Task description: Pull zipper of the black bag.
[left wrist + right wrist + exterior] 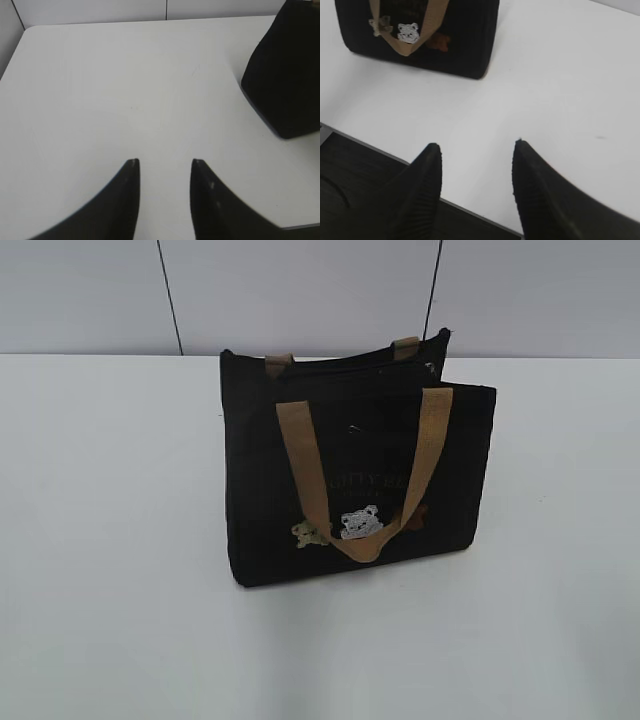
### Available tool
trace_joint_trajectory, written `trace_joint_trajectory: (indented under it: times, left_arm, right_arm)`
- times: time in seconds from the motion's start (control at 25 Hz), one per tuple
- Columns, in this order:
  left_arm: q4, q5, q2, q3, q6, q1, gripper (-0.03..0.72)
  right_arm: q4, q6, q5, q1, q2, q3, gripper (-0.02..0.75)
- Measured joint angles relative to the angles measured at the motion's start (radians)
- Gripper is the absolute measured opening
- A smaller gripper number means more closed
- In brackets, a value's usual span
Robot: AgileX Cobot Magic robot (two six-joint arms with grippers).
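White tabletop [110, 540] carrying black tote bag [350, 480] upright near centre, tan webbing handle [305, 465] draped down front face over small bear patches [360, 523]; zipper not discernible along dark top edge. Left gripper [165, 162] well above bare tabletop, bag well off to its right, jaws spread, holding nothing. Right gripper [477, 145] at near table edge, short of bag, jaws spread, empty.
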Motion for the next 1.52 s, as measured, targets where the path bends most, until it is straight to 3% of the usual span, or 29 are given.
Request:
trace_joint_trajectory:
  times: [0.28, 0.56, 0.68, 0.88, 1.52]
  left_arm:
    - [0.000, 0.000, 0.000, 0.000, 0.000, 0.000, 0.248]
    - [0.000, 0.000, 0.000, 0.000, 0.000, 0.002, 0.246]
    - [0.000, 0.000, 0.000, 0.000, 0.000, 0.052, 0.246]
    - [0.000, 0.000, 0.000, 0.000, 0.000, 0.158, 0.244]
    - [0.000, 0.000, 0.000, 0.000, 0.000, 0.166, 0.241]
  right_arm:
    - [-0.151, 0.204, 0.000, 0.000, 0.000, 0.002, 0.344]
    - [-0.156, 0.216, 0.000, 0.003, 0.000, 0.003, 0.344]
    - [-0.148, 0.217, 0.000, -0.022, 0.000, 0.003, 0.344]
    - [-0.145, 0.219, 0.000, -0.152, 0.000, 0.003, 0.344]
    - [-0.143, 0.221, -0.001, -0.201, 0.000, 0.003, 0.344]
